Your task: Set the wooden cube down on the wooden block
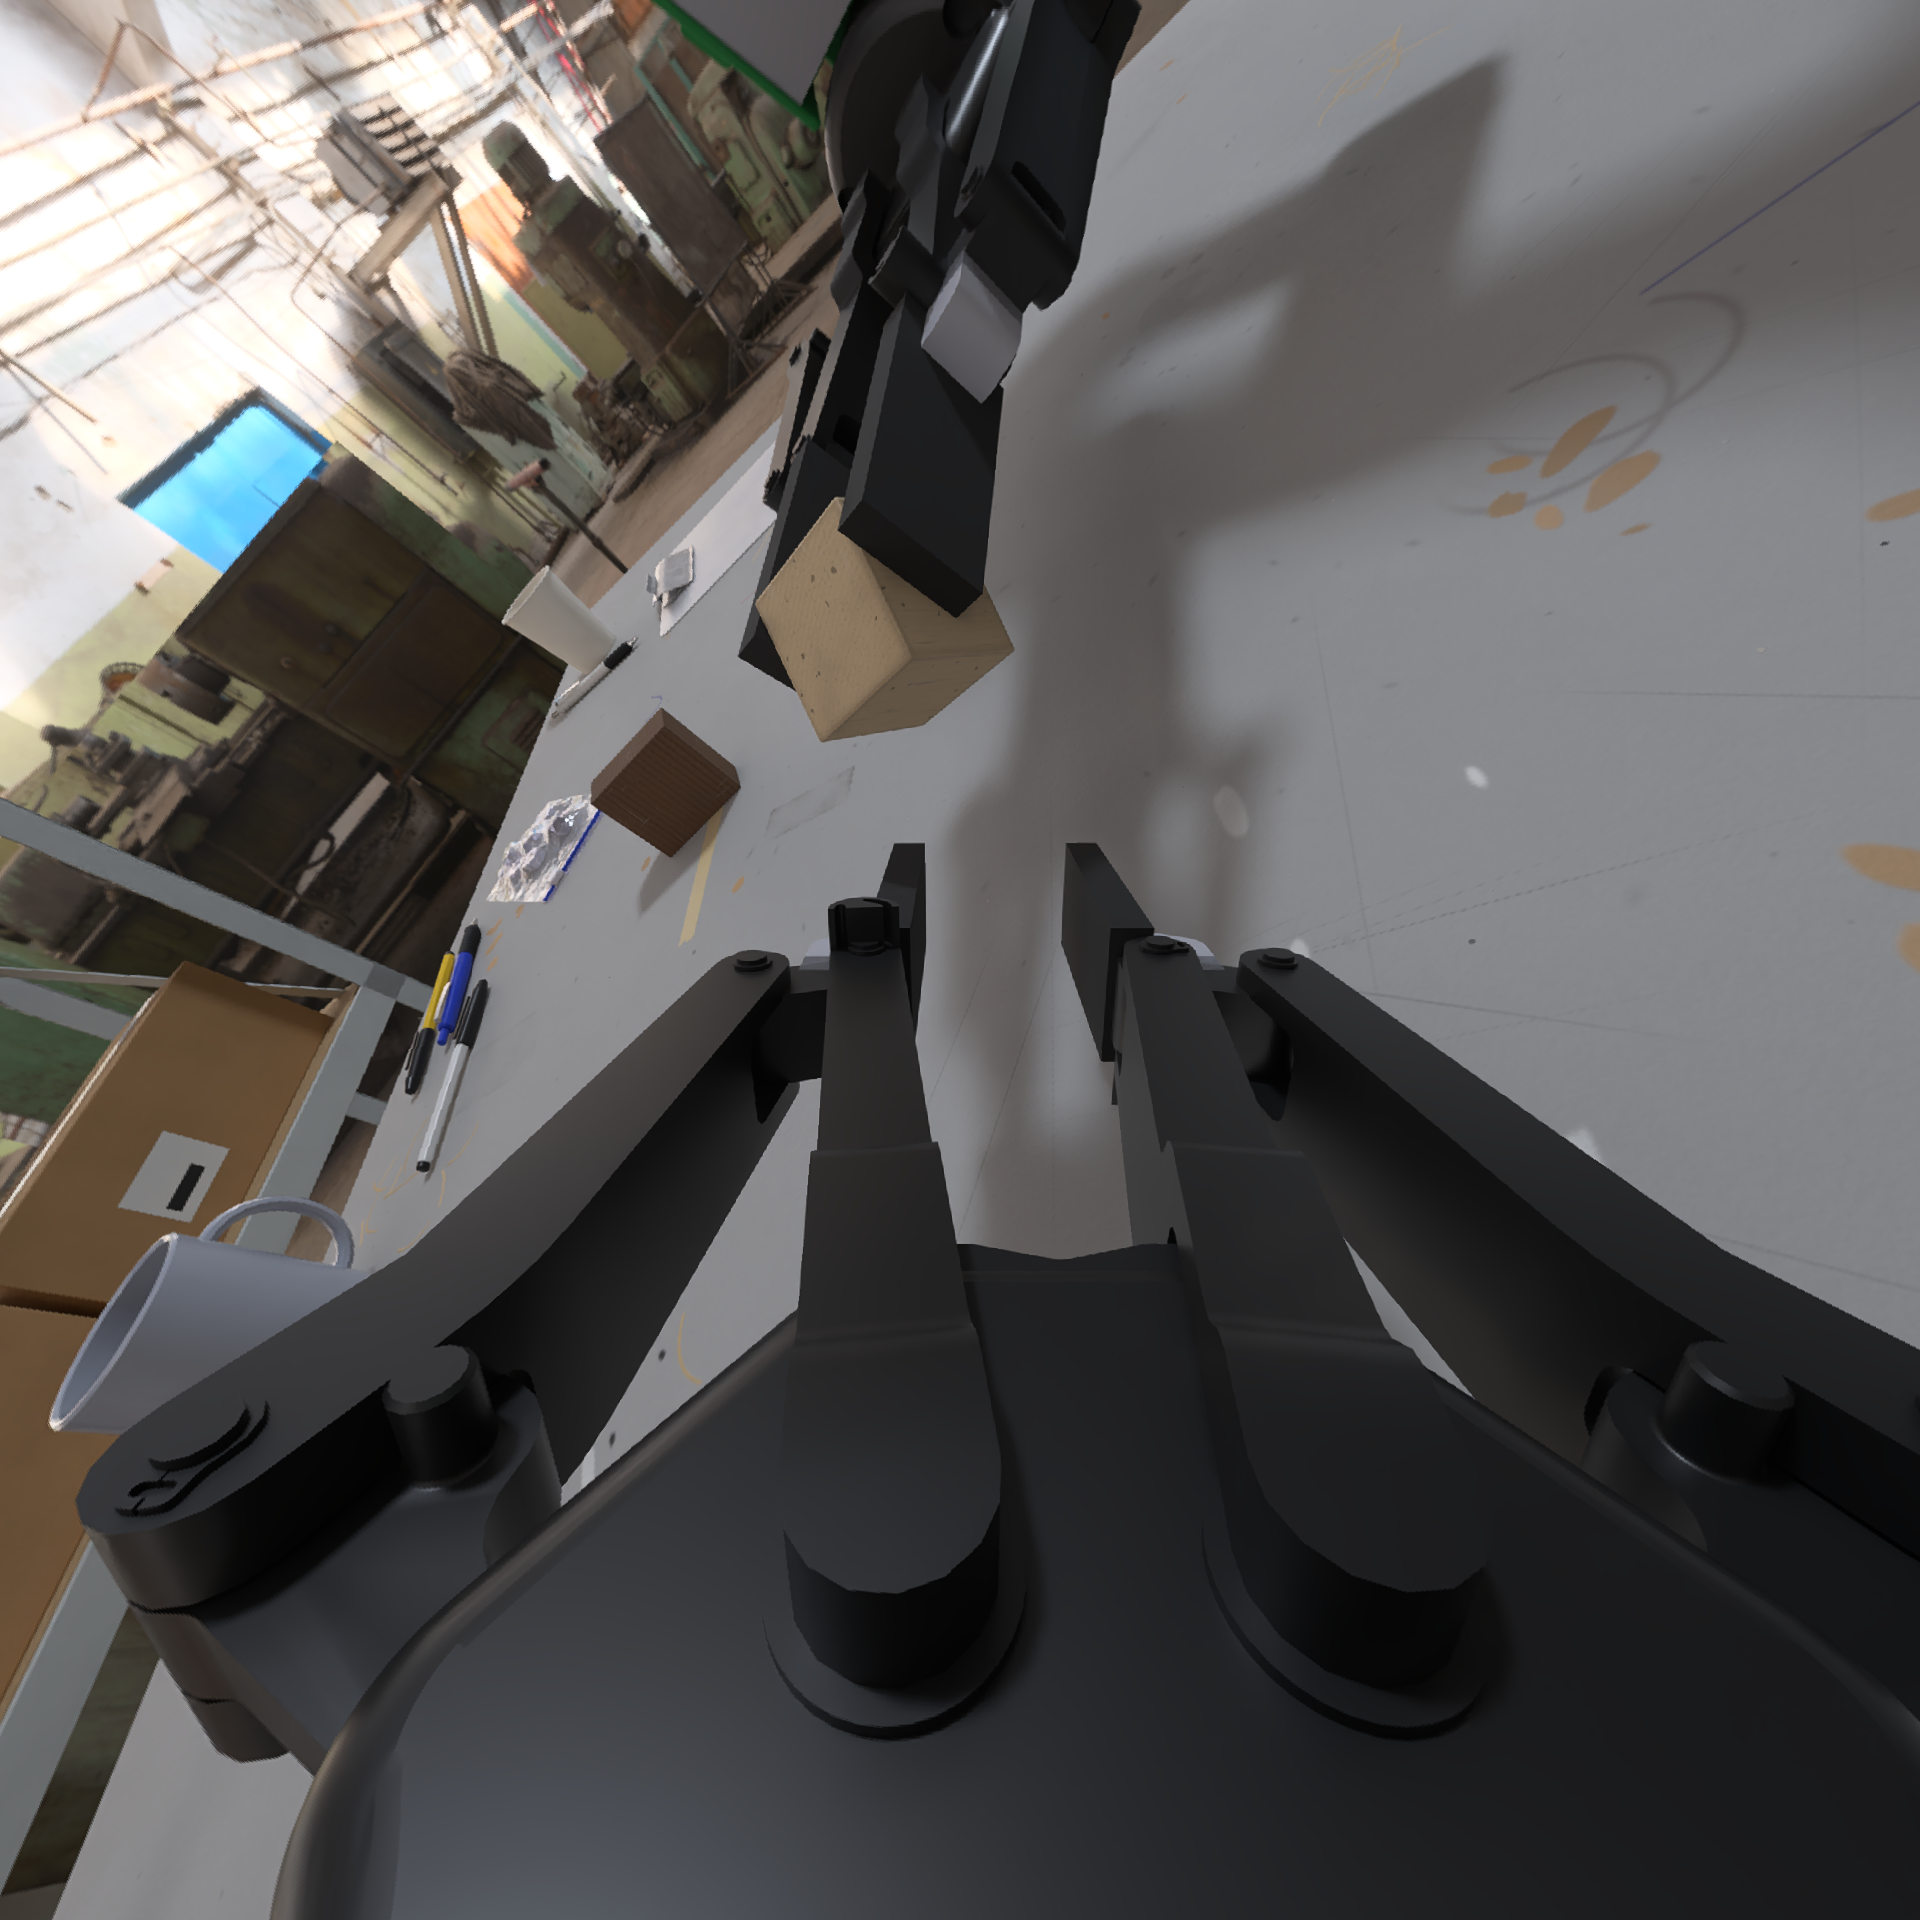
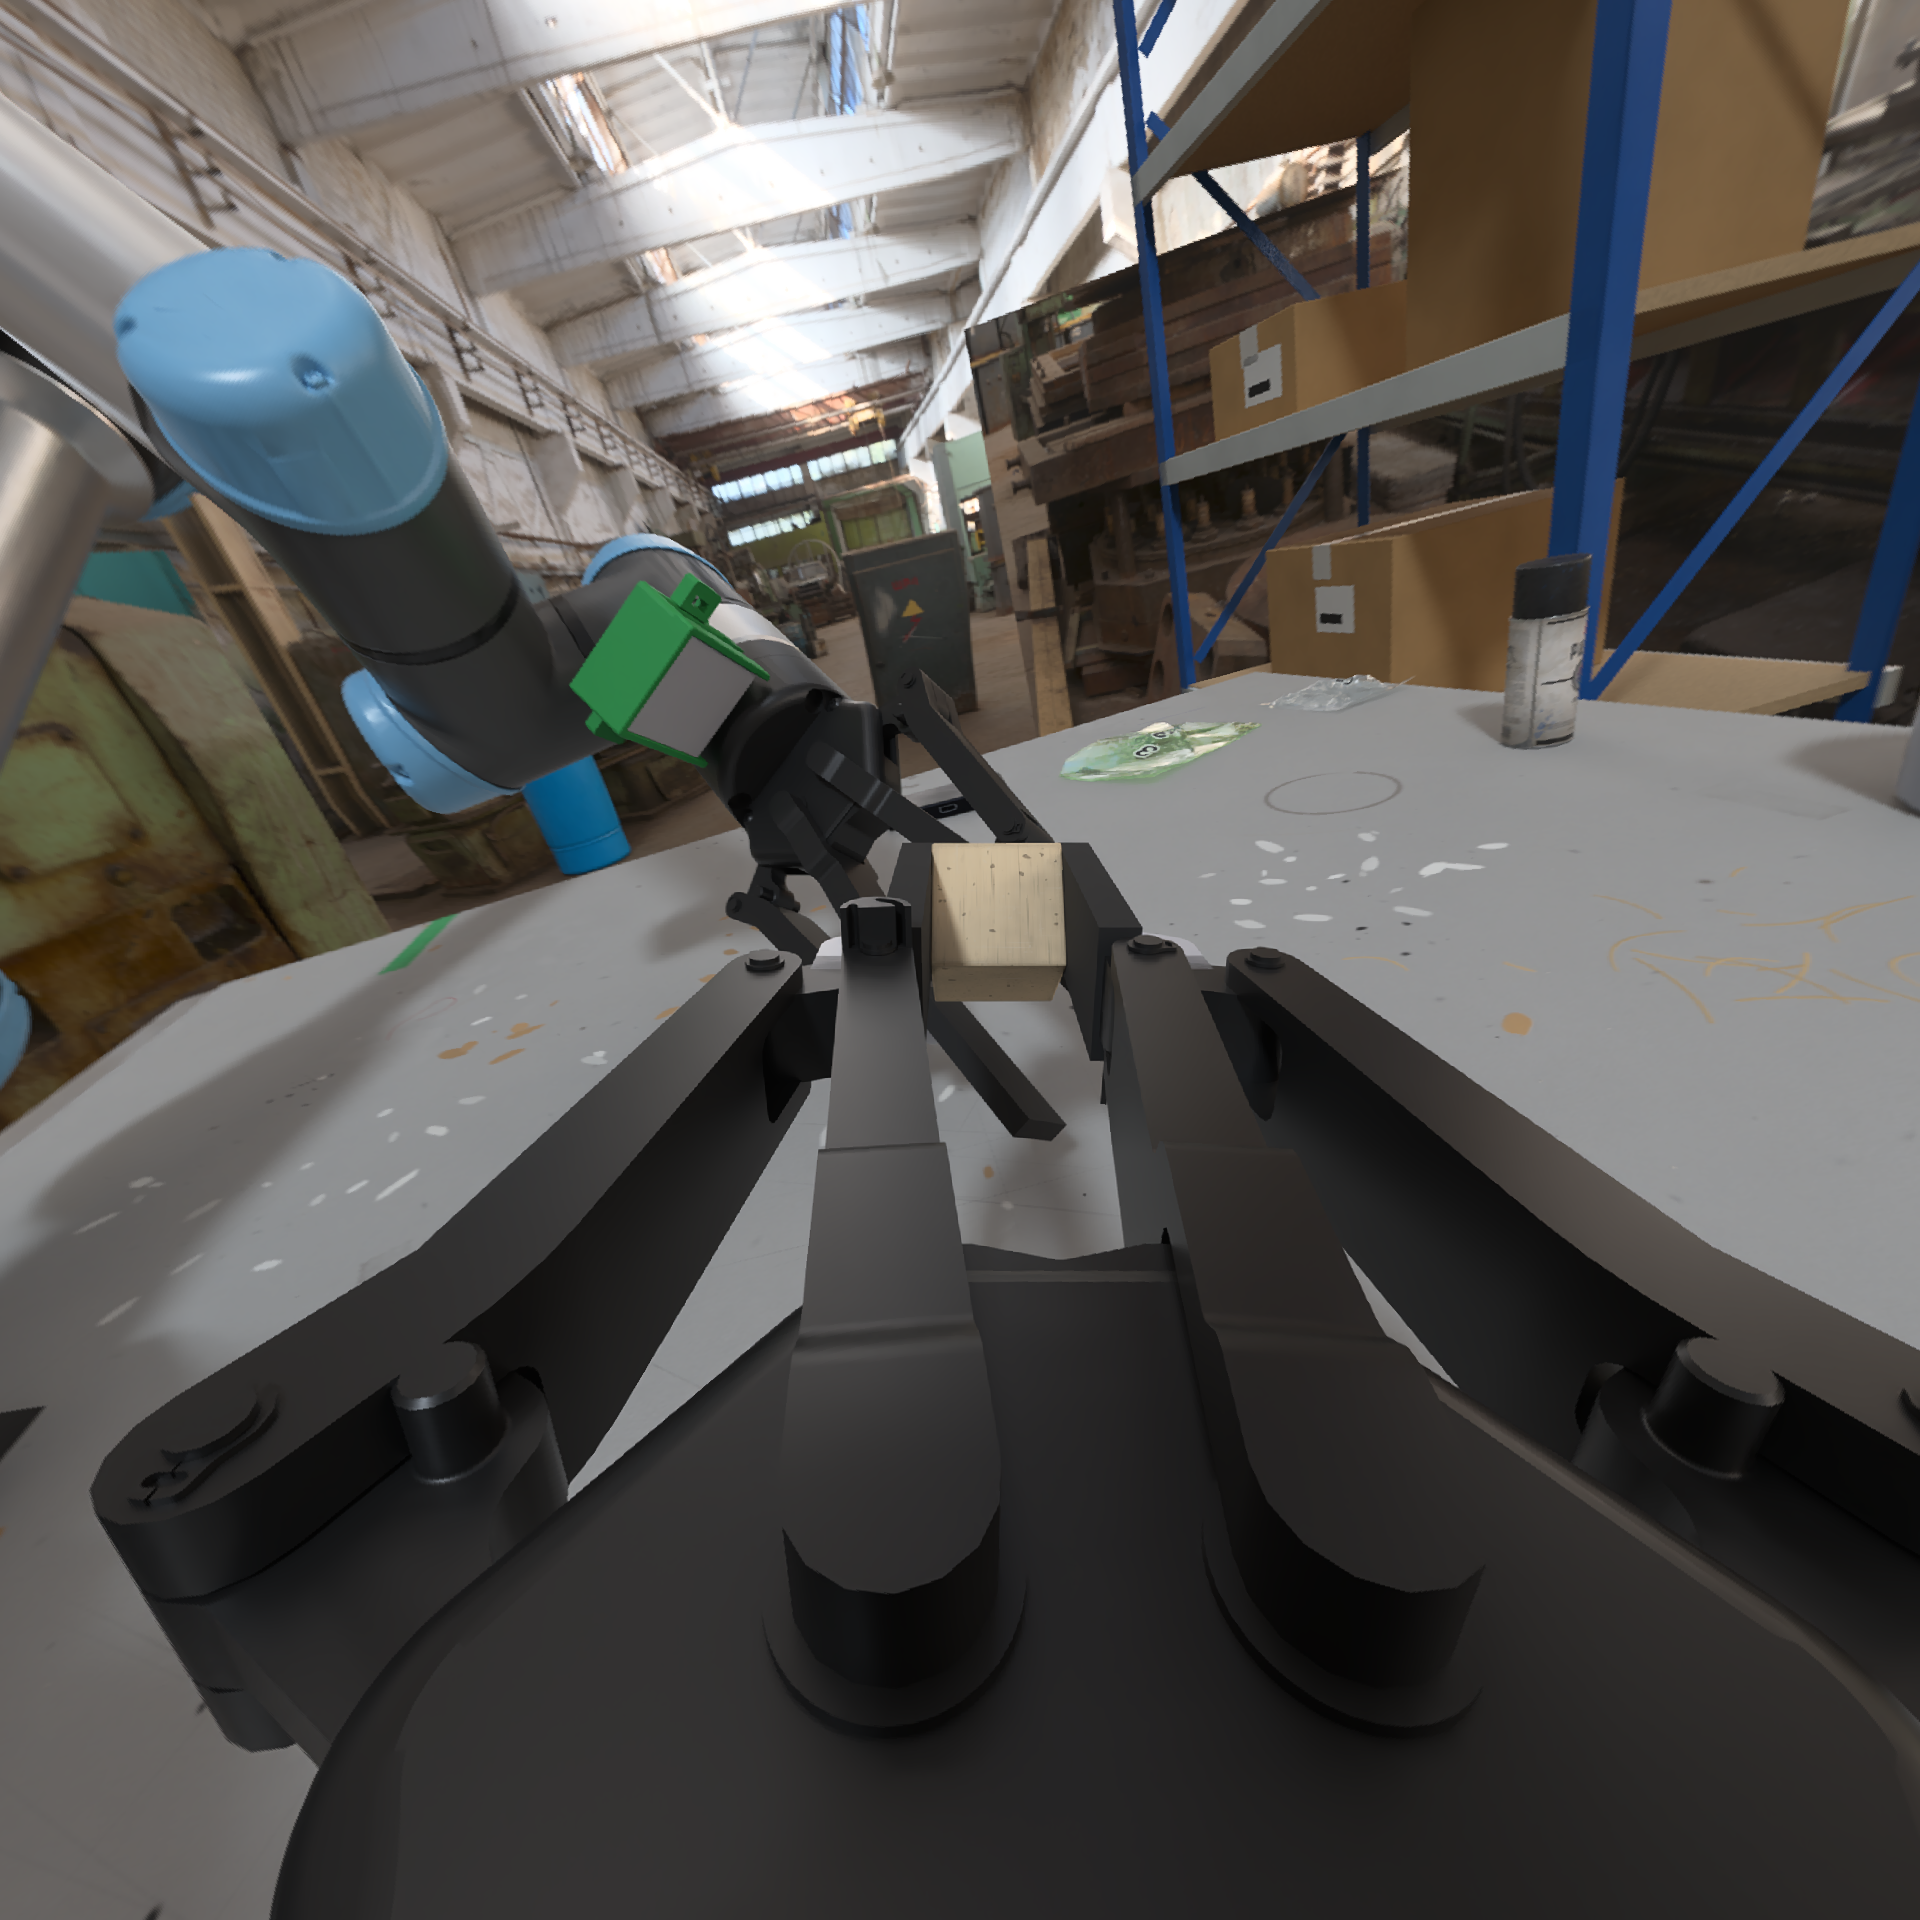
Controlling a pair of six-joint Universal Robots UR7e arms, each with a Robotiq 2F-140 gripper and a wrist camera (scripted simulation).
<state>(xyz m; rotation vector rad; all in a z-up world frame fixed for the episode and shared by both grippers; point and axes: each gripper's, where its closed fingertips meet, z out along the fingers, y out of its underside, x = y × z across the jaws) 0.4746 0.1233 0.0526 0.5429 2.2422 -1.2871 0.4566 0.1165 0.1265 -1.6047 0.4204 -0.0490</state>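
Note:
My right gripper [image 2: 997, 914] is shut on the light wooden cube [image 2: 997, 920], one finger on each side. In the left wrist view the right gripper [image 1: 868, 613] comes in from the top and holds the cube [image 1: 883, 665] tilted, above the grey table [image 1: 1455, 727]. The dark brown wooden block [image 1: 665, 781] sits on the table, down and to the left of the cube and apart from it. My left gripper [image 1: 992, 894] is open and empty, its fingers pointing towards the cube. The left arm [image 2: 436, 582] shows behind the cube in the right wrist view.
Near the table's left edge lie a white cup [image 1: 556, 618], a marker [image 1: 592, 675], crumpled foil [image 1: 545, 847], several pens [image 1: 447, 1039] and a grey mug [image 1: 208, 1320]. A cardboard box [image 1: 156, 1122] stands beyond the edge. A spray can [image 2: 1548, 655] and a green bag [image 2: 1153, 748] sit at the far side.

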